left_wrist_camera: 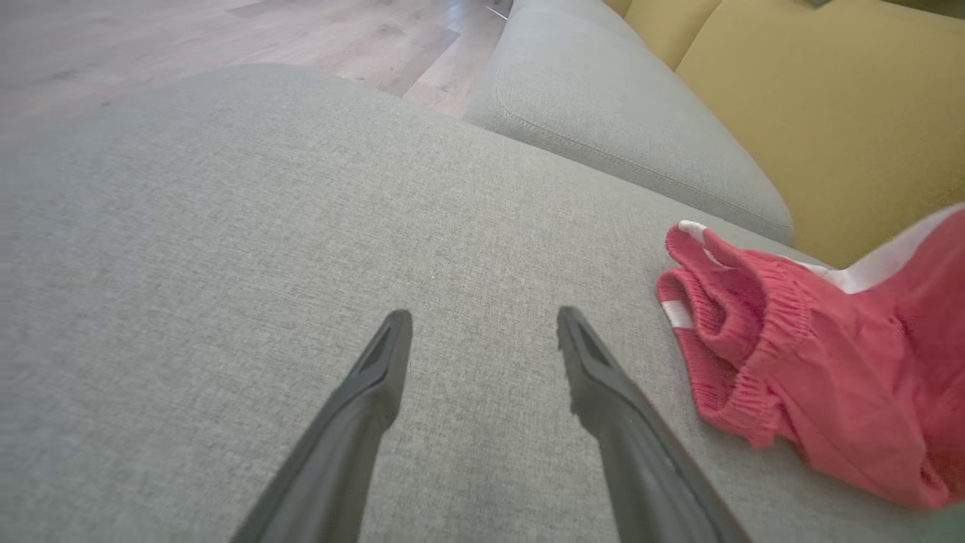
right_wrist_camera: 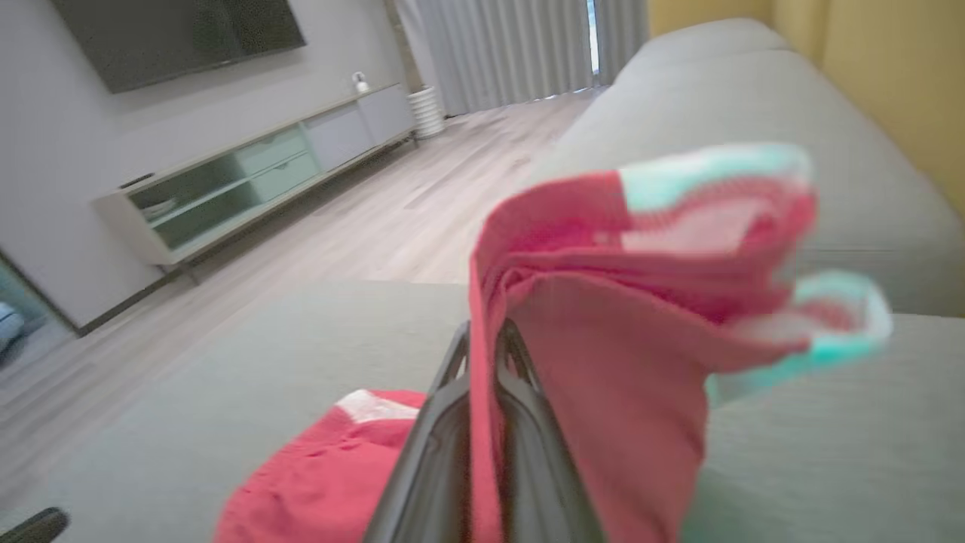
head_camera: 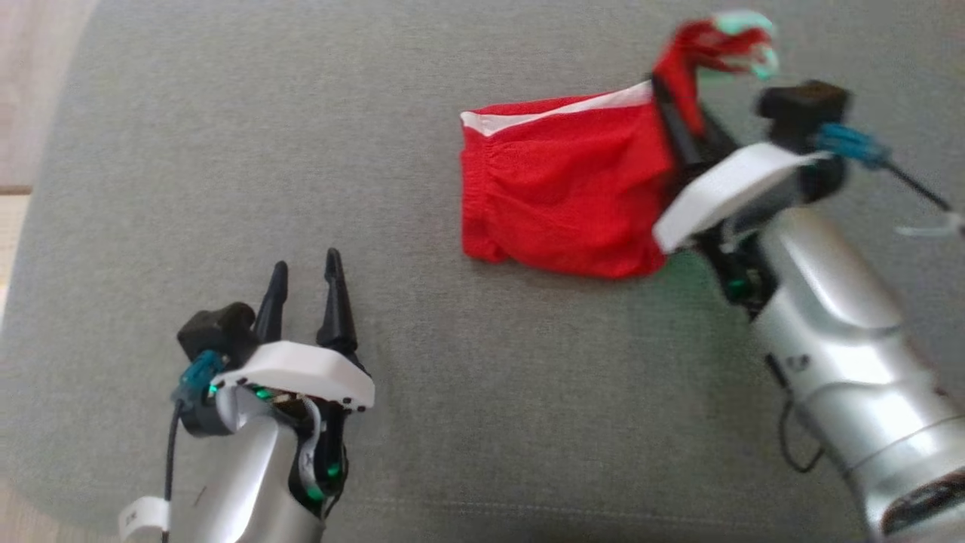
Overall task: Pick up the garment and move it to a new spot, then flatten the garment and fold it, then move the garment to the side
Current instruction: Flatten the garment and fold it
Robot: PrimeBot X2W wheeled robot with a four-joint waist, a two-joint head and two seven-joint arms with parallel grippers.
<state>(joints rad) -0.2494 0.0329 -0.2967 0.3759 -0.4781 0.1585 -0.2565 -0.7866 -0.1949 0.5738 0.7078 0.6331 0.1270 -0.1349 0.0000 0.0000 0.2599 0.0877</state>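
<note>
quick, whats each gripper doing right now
left gripper: open, holding nothing
right gripper: shut on the red garment

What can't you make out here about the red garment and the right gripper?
1. Head view: the garment has a motion-blurred lifted end, so its pale teal trim is unclear.
2. Head view: the right gripper has its fingertips hidden by the raised cloth.
3. Left wrist view: the far side of the garment is cut off by the right edge.

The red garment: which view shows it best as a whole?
The head view: the red garment shows whole, one corner held up by the right end effector. The left wrist view shows one end of it; the right wrist view, the pinched fold, blurred.
</note>
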